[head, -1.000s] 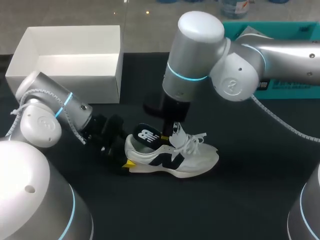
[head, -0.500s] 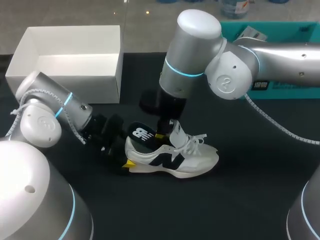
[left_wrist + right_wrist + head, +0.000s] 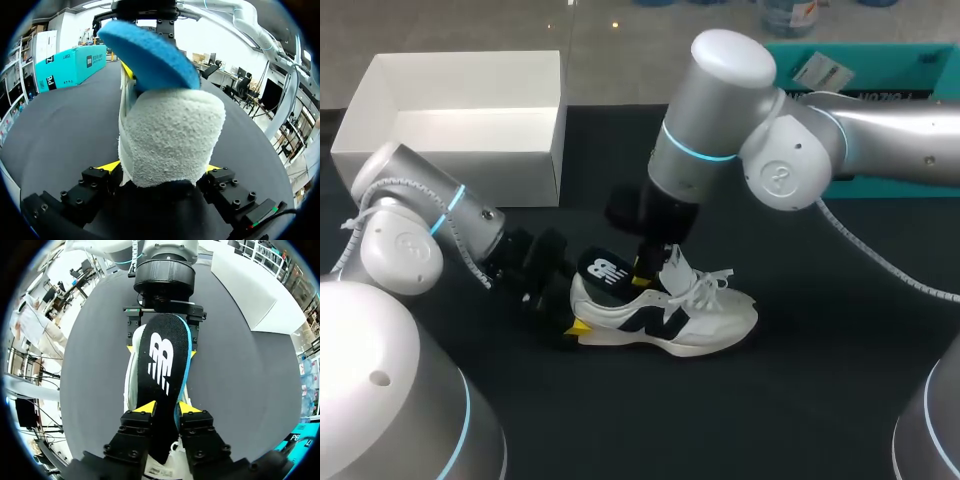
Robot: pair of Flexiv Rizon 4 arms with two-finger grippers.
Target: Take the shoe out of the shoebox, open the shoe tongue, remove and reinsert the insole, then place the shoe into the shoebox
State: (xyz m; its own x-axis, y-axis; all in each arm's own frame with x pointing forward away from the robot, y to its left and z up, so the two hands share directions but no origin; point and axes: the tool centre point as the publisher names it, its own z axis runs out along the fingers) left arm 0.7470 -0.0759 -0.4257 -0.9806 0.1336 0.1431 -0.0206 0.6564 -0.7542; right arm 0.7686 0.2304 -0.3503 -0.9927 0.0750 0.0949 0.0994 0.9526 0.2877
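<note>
The shoe [image 3: 665, 315] lies near the middle of the worktop [image 3: 800, 400]. Its heel is shut off by the left claw [image 3: 160, 167] clamped on it, and its opening by the right claw [image 3: 166, 407], part open at the insole [image 3: 162, 365] that juts up there. Bare worktop lies past the toe, toward the right and near edges. The open-topped shoebox [image 3: 460, 125] fills the far left corner, and the left arm [image 3: 420, 230] crosses the gap between it and the shoe.

My left end effector [image 3: 160, 167] lies low on the worktop, clamped on the shoe [image 3: 690, 315] heel. My right end effector [image 3: 166, 407] points down, part open at the insole [image 3: 162, 360].
</note>
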